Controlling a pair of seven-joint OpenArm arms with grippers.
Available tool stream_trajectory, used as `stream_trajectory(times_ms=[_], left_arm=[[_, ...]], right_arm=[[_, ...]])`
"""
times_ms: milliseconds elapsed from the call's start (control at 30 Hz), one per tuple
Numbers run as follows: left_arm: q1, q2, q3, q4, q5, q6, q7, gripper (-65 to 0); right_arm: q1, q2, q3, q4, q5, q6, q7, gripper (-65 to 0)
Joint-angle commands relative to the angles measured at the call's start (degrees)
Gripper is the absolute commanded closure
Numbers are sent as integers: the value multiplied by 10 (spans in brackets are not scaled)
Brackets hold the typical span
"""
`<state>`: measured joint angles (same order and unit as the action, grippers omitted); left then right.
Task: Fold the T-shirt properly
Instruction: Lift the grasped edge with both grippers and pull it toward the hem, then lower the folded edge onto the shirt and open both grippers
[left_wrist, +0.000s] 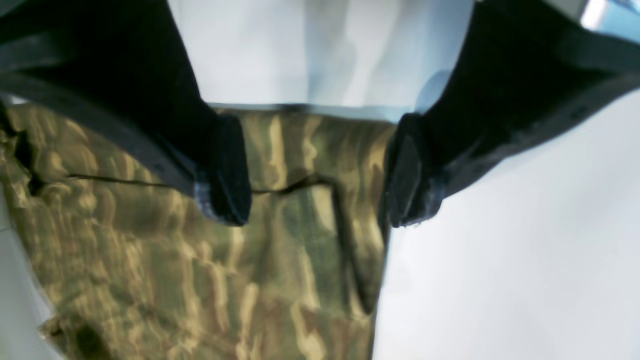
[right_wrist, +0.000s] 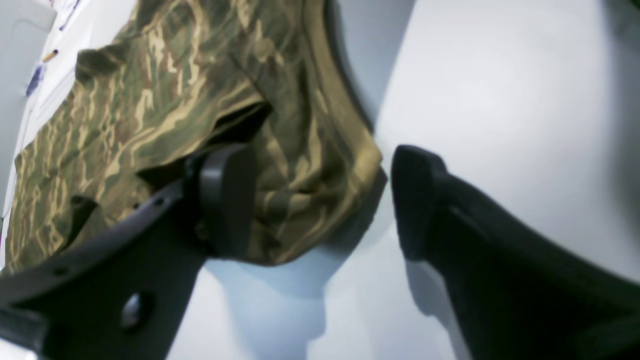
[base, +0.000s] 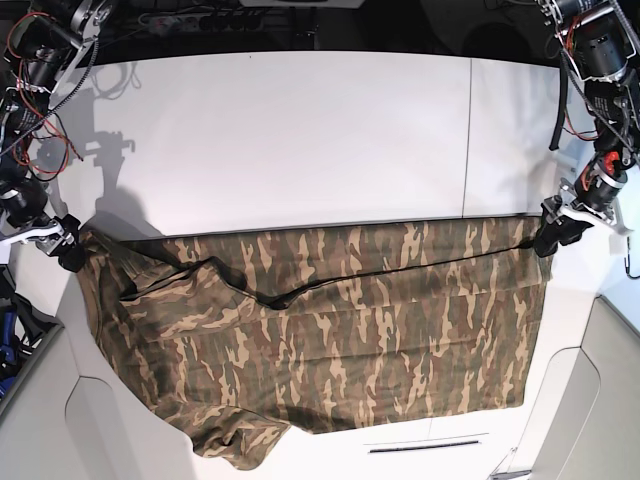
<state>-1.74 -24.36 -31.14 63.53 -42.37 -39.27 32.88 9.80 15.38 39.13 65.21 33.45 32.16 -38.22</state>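
Black fingers of both the left gripper and right gripper gape wide around corners of the camouflage cloth T-shirt, gripping nothing, apparently positioned to spread it flat.

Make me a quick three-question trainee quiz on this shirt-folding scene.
1. True or false: the left claw is shut on the T-shirt.
2. The T-shirt's print is: A striped, B camouflage, C plain white.
3. Fill in: in the base view, the right claw sits at the shirt's ___ end.
Key: 1 false, its jaws stand apart; 2 B; 3 left.
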Motion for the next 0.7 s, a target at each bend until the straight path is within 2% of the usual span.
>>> stream_trajectory(times_ms=[0,300,467,500,533,567,633,667], left_arm=[[-9,-7,-3,8,-5,-7,-18,-455],[-9,23,3,8,22,-2,-18,-454],[-10,24,37,8,37,-2,-33,-436],[-10,25,44,8,43,-2,-44,-396],[-10,24,50,8,50,-2,-53,-328],[-11,24,54,8,56,-2,-57,-239],[-13,25,57,8,59,-2,-57,-64],[-13,24,57,8,58,-2,-57,0]], right_arm=[[13,8,-1,3,10,6,18,-420],[13,7,-85,-53,-3,3,93,-420],[15,-1,-101,-58,-3,2,100,-417],[16,-2,-101,-58,-3,2,100,-417],[18,-3,-101,-58,-3,2,99,-394],[20,-3,-101,-58,-4,2,99,-344],[24,-3,-101,-57,-5,2,100,-185],[28,-3,-101,-57,-5,2,99,-90]])
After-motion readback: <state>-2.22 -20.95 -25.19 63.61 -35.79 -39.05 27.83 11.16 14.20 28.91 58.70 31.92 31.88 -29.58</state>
